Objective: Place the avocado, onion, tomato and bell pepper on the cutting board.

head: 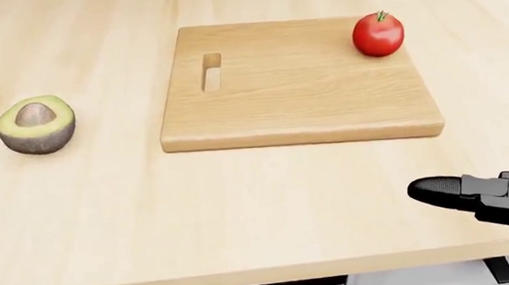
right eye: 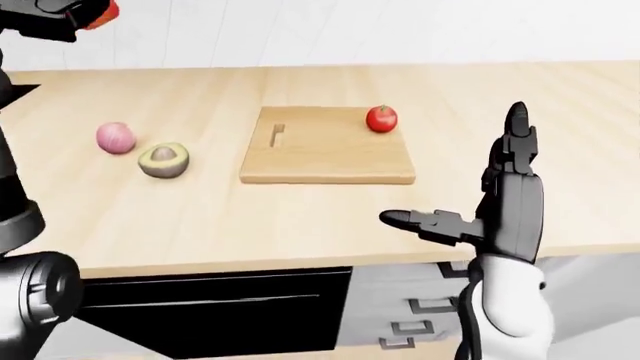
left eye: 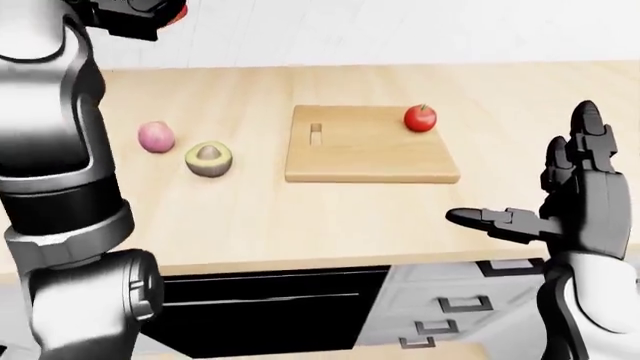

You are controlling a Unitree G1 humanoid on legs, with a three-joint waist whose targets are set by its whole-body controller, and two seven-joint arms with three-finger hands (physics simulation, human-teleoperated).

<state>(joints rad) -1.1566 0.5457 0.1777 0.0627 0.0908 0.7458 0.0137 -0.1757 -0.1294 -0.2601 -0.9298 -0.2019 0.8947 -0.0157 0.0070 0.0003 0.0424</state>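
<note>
The wooden cutting board [head: 297, 106] lies on the counter with the red tomato [head: 378, 35] on its top right corner. To its left the halved avocado [head: 35, 125] rests on the counter, with the pink onion [left eye: 156, 136] further left. My right hand [left eye: 520, 169] is open at the lower right, fingers upright, thumb [head: 437, 189] pointing left over the counter's near edge, below the board. My left hand [left eye: 140, 16] is raised at the top left, closed on a red thing [right eye: 100, 12], apparently the bell pepper, mostly hidden.
The wooden counter [left eye: 300, 225] ends at a white wall at the top of the eye views. Below its near edge sit a black oven front [left eye: 270, 307] and grey drawers [left eye: 440, 307]. My left arm [left eye: 50, 150] fills the left side.
</note>
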